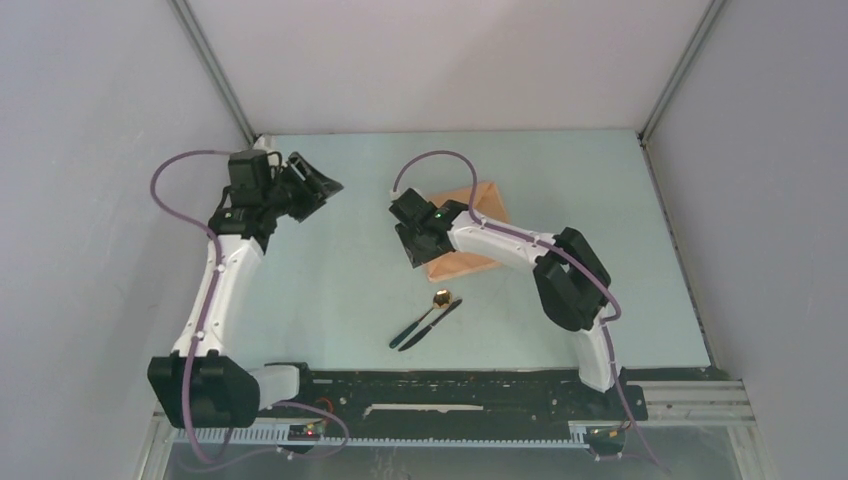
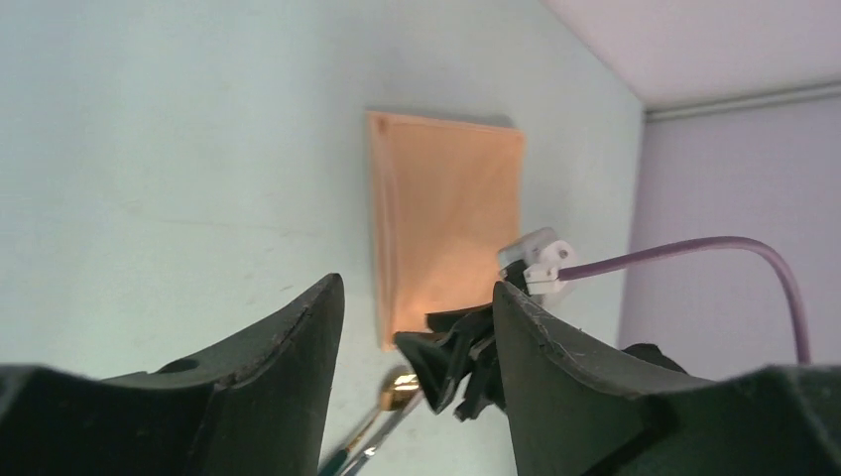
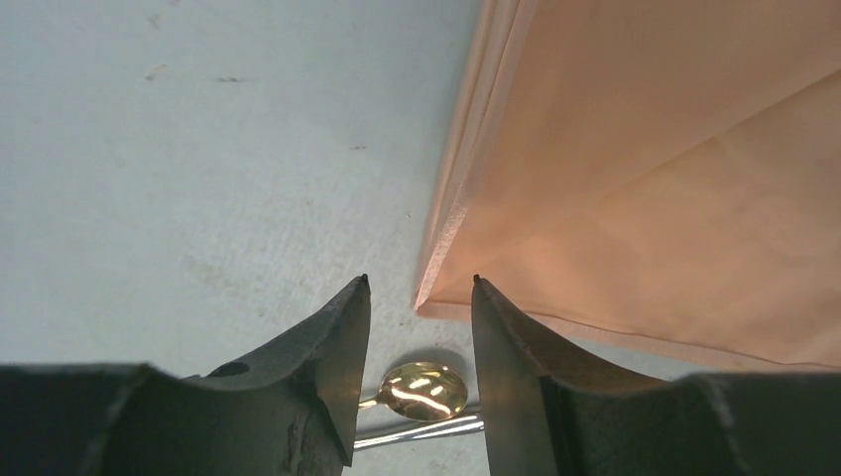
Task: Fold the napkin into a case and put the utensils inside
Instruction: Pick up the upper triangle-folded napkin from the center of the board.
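The peach-tan napkin (image 1: 481, 203) lies folded into a rectangle with a diagonal fold line, mid-table; it also shows in the left wrist view (image 2: 446, 213) and the right wrist view (image 3: 655, 169). The spoon (image 1: 440, 297), gold bowl and dark handle, and the slim dark knife (image 1: 434, 322) lie side by side on the table just in front of it. My right gripper (image 3: 420, 283) is open and empty, hovering over the napkin's near left corner, with the spoon bowl (image 3: 424, 389) and knife (image 3: 436, 428) below its fingers. My left gripper (image 2: 417, 288) is open and empty, held high at the back left (image 1: 318, 186).
The pale green table (image 1: 330, 290) is walled at the back and on both sides. The right arm (image 1: 520, 245) crosses over the napkin's right part. The arm bases and a black rail (image 1: 430, 385) run along the near edge.
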Motion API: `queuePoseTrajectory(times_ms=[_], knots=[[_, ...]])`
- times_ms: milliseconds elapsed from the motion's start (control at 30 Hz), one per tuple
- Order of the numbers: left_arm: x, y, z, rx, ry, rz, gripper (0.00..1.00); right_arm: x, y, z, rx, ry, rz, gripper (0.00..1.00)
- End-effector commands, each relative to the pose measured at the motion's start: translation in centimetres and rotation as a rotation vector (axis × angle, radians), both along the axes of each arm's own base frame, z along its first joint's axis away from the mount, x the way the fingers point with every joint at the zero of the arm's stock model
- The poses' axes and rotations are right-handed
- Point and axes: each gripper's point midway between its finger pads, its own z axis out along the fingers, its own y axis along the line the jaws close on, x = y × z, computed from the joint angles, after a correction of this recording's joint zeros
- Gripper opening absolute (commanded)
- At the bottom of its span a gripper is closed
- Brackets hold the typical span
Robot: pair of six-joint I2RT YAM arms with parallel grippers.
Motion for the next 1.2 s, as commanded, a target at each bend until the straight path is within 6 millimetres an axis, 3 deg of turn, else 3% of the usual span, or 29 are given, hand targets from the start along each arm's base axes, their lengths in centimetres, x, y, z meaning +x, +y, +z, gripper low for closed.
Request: queuePoseTrajectory(times_ms=[0, 267, 733, 1000, 1167], knots=[[-2.4, 4.2, -2.5, 0.168, 0.053, 0.086, 0.62, 0.0, -0.1, -0.6, -0.092, -0.003, -0.002, 0.5], [-2.5, 5.5, -5.4, 0.138, 0.12, 0.079, 0.62, -0.5, 0.5, -2.2, -0.119, 0.024, 0.015, 0.38], [-2.3, 5.7, -5.9, 0.1, 0.117, 0.067, 0.62, -0.7, 1.0, -4.9, -0.121, 0.05, 0.046, 0.37], [-2.3, 5.7, -6.0, 0.096, 0.118, 0.066, 0.62, -1.2, -0.2, -6.9, -0.158, 0.067, 0.031, 0.38], [-2.3, 5.6, -6.2, 0.093, 0.122, 0.061, 0.62, -1.1, -0.6, -7.0, -0.156, 0.07, 0.024, 0.41]])
